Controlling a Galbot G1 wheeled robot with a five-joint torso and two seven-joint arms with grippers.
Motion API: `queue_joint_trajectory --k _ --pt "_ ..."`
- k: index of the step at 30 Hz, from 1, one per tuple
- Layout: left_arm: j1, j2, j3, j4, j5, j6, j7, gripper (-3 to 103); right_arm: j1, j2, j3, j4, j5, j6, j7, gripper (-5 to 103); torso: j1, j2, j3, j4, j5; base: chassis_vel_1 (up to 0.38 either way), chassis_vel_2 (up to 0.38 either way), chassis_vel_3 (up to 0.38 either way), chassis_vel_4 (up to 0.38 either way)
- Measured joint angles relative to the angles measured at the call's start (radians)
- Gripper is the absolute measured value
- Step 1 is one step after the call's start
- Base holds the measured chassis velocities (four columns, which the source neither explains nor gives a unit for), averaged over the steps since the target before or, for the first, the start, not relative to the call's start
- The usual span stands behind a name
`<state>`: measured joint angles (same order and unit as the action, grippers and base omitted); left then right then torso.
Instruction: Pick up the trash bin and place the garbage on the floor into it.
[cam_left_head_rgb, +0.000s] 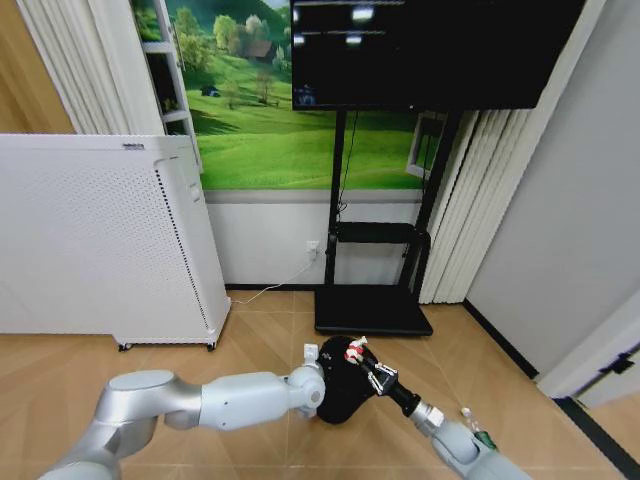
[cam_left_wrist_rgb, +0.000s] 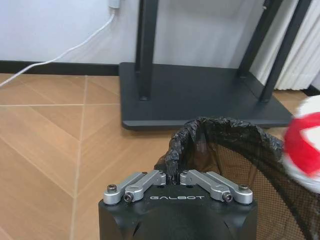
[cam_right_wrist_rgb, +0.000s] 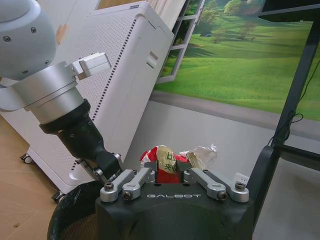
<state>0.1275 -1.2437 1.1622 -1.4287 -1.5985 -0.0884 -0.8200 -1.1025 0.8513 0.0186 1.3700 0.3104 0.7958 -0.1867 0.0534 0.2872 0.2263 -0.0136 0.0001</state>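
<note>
The trash bin, black with a dark liner and mesh sides, is held off the floor. My left gripper is shut on its near rim. My right gripper is opening on a crumpled red-and-white wrapper, a piece of the garbage, just above the bin's mouth. The left wrist view catches that wrapper over the bin's far side. A small clear bottle with a green label lies on the floor beside my right forearm.
A white perforated cabinet on castors stands to the left. The black TV stand base lies just beyond the bin, with a white cable along the wall. A grey wall and dark skirting close in on the right.
</note>
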Motion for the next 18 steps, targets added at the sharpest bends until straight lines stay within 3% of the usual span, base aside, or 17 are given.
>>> queue_joint_trajectory --k 2,3,5,7,11,12,15,16,18 --pt "0.0 -0.007 0.001 0.002 -0.001 0.0 0.0 7 -0.001 0.0 0.0 -0.001 0.0 0.0 0.002 22 0.0 0.0 0.0 0.0 0.0 0.0 0.0 0.0 0.0" --pt "0.0 -0.018 0.001 0.005 -0.005 -0.001 -0.002 7 -0.005 -0.002 0.006 -0.001 0.0 0.0 0.007 33 0.0 0.0 0.0 -0.0002 0.0001 0.0 0.0 0.0 0.0" --pt "-0.004 -0.02 0.005 0.003 -0.008 -0.004 -0.004 7 -0.015 -0.015 0.015 0.002 0.004 0.0 0.02 44 0.0 0.0 0.0 0.0 0.0 0.0 0.0 0.0 0.0" --pt "-0.005 -0.021 0.006 0.004 -0.009 -0.005 -0.004 7 -0.017 -0.019 0.019 0.004 0.007 0.0 0.022 44 0.0 0.0 0.0 0.0 0.0 0.0 0.0 0.0 0.0" --pt "-0.011 -0.018 0.004 -0.002 -0.009 -0.008 -0.012 7 -0.018 -0.031 0.045 0.009 0.05 0.001 0.061 66 0.0 0.0 0.0 -0.0003 0.0 0.0 0.0 0.0 0.0" --pt "-0.011 -0.018 0.004 -0.002 -0.009 -0.008 -0.012 7 -0.018 -0.031 0.045 0.009 0.05 0.001 0.061 66 0.0 0.0 0.0 -0.0003 0.0 0.0 0.0 0.0 0.0" --pt "-0.016 0.062 -0.018 -0.045 -0.002 -0.012 -0.011 7 0.005 -0.059 0.065 -0.005 0.166 0.002 0.142 83 0.0 0.0 0.0 0.0 -0.0004 0.0 0.0 0.0 0.0" --pt "-0.016 0.062 -0.018 -0.045 -0.002 -0.012 -0.011 7 0.005 -0.059 0.065 -0.005 0.166 0.002 0.142 83 0.0 0.0 0.0 0.0 -0.0004 0.0 0.0 0.0 0.0" --pt "-0.009 0.135 -0.037 -0.077 0.013 -0.014 -0.012 7 0.027 -0.072 0.069 -0.06 0.205 0.002 0.229 88 0.0 0.0 0.0 0.0006 -0.0002 0.0 0.0 0.0 0.0"
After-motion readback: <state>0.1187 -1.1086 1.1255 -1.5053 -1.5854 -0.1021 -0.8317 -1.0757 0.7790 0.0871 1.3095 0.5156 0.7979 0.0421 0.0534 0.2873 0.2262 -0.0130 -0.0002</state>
